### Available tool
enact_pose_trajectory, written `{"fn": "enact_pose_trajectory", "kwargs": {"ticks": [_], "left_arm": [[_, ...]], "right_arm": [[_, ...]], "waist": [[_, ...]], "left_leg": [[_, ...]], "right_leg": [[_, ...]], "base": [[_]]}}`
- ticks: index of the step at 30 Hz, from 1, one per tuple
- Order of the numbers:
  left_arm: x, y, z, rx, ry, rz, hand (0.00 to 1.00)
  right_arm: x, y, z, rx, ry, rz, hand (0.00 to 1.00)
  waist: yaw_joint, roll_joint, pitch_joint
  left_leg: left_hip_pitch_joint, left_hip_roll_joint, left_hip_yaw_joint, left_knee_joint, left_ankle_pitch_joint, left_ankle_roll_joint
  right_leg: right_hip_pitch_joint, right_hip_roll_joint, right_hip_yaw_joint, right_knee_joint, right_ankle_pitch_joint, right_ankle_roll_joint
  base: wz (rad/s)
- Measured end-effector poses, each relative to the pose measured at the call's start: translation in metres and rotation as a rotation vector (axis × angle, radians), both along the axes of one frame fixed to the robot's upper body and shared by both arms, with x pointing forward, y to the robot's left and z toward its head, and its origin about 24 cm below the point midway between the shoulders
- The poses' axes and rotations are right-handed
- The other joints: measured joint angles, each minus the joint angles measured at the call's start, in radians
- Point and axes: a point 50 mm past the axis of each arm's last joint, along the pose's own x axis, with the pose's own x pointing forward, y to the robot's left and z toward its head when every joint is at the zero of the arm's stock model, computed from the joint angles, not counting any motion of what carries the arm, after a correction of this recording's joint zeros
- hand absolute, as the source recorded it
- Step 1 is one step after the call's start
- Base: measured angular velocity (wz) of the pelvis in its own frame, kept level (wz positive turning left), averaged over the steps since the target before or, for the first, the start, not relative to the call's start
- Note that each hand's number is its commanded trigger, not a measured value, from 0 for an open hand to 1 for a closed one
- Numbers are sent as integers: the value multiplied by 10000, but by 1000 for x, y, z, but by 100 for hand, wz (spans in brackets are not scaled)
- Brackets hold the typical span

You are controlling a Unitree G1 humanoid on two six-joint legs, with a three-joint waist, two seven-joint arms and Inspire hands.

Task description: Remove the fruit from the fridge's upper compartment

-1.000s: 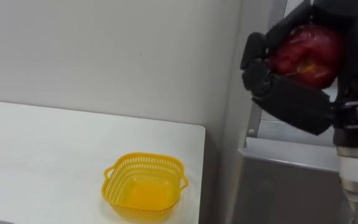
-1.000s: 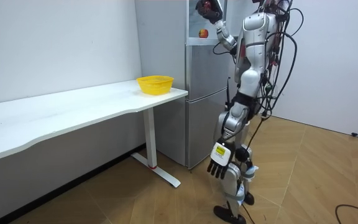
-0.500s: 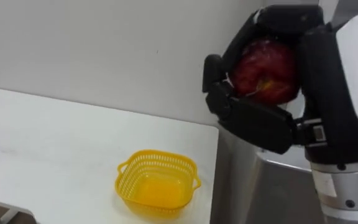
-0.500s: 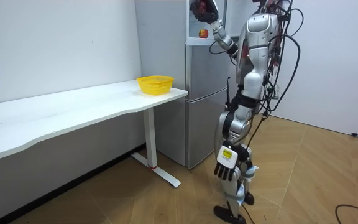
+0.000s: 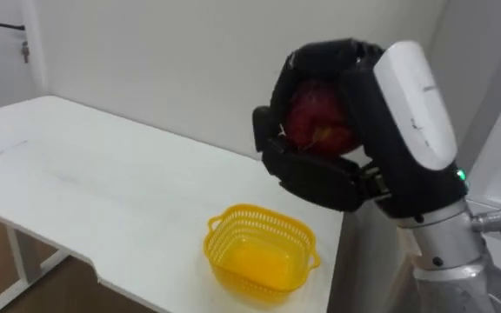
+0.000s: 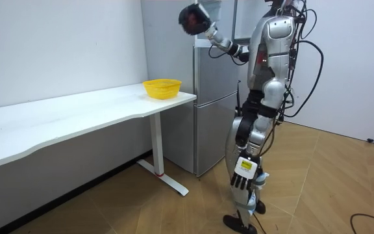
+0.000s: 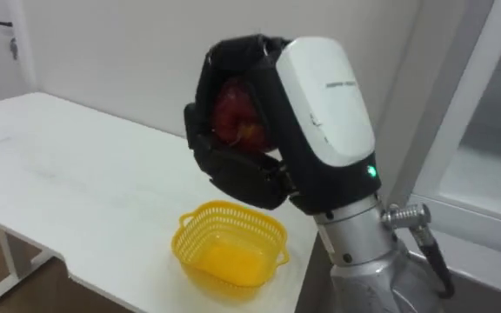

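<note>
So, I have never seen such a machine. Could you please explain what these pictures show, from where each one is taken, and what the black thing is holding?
It is a humanoid robot that stands on two legs beside a grey fridge. Two pictures come from the two cameras in its head, which look down at the work. The third comes from a camera standing in the room. The black thing is its right robot hand. Its fingers are curled round a red apple, held high near the end of a white table. On the table sits an empty yellow basket. The left robot hand hangs open at the robot's side.
</note>
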Motion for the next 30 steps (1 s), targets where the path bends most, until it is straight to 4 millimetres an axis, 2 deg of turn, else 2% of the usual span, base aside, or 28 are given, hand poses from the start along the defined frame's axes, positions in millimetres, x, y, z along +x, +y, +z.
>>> {"fn": "enact_pose_trajectory", "kwargs": {"ticks": [1, 3, 4, 5, 7, 8, 10, 14, 17, 19, 21, 22, 25, 30], "left_arm": [[0, 2, 1, 53, -27, 64, 0], [-2, 6, 2, 104, 37, 132, 0], [-4, 8, 3, 115, 85, 182, 0], [-5, 10, 3, 147, 118, 204, 0], [-5, 17, 5, 316, 155, 176, 0], [-5, 18, 6, 359, 156, 175, 0], [-9, 20, 6, 456, 280, 216, 0], [-17, 23, 7, 508, 560, 288, 0], [-15, 26, 9, 614, 456, 333, 0], [-7, 32, 11, 752, 199, 387, 0], [-1, 36, 13, 842, -57, 321, 0], [1, 37, 14, 868, -162, 290, 0], [2, 37, 14, 968, -190, 233, 0], [-6, 37, 14, 1078, 39, 328, 0]], "right_arm": [[6, -4, -6, -89, 445, -294, 100], [13, -8, -16, -203, 935, -540, 100], [20, -11, -24, -330, 1336, -738, 100], [24, -12, -28, -482, 1589, -822, 100], [38, -18, -47, -1041, 2696, -1211, 100], [40, -21, -52, -1036, 2975, -1281, 100], [45, -29, -65, -1245, 3782, -1599, 100], [47, -36, -71, -1358, 4193, -1776, 100], [51, -44, -75, -1737, 4443, -2104, 100], [56, -55, -92, -2019, 5217, -2640, 100], [58, -63, -104, -2150, 5740, -2995, 100], [59, -65, -107, -2222, 5925, -3084, 100], [64, -70, -114, -2013, 6472, -3255, 100], [69, -76, -115, -1629, 6897, -3497, 100]], "waist": [[172, -97, 23], [221, -246, 57], [380, -339, 78], [442, -379, 78], [458, -543, 77], [470, -577, 76], [747, -666, 94], [868, -741, 109], [1055, -851, 101], [1366, -965, 150], [1570, -1073, 164], [1657, -1173, 145], [1828, -1318, 196], [2015, -1346, 196]], "left_leg": [[-11, 0, -78, 6, 0, 0], [-68, -35, -261, 124, -1, 0], [-94, -44, -309, 191, -1, 1], [-108, -48, -343, 226, -1, 1], [-237, -118, -724, 301, -1, 0], [-254, -137, -741, 307, -1, 0], [-353, -196, -850, 343, -1, 1], [-593, -288, -1036, 426, -3, 2], [-875, -318, -1114, 465, -3, 2], [-910, -326, -1143, 490, 2, 4], [-1071, -332, -1221, 579, 1, 3], [-1216, -341, -1270, 647, 2, 1], [-1416, -341, -1273, 663, 29, -18], [-1464, -358, -1335, 783, 42, -11]], "right_leg": [[2, 0, -45, 3, 0, 1], [13, -12, -174, 6, 0, 1], [16, -17, -230, 18, 0, 1], [29, -17, -276, 17, 0, 1], [61, -27, -441, 12, -4, 8], [61, -36, -438, 11, -14, 24], [36, -85, -471, 13, -67, 112], [-70, -137, -687, 11, -93, 155], [-269, -148, -778, 22, -94, 155], [-300, -153, -851, 28, -93, 154], [-396, -151, -948, 63, -93, 154], [-515, -152, -975, 141, -92, 153], [-699, -149, -978, 139, -91, 150], [-704, -162, -995, 136, -91, 150]], "base": [[15], [22], [20], [20], [41], [37], [14], [16], [3], [5], [14], [13], [2], [5]]}}
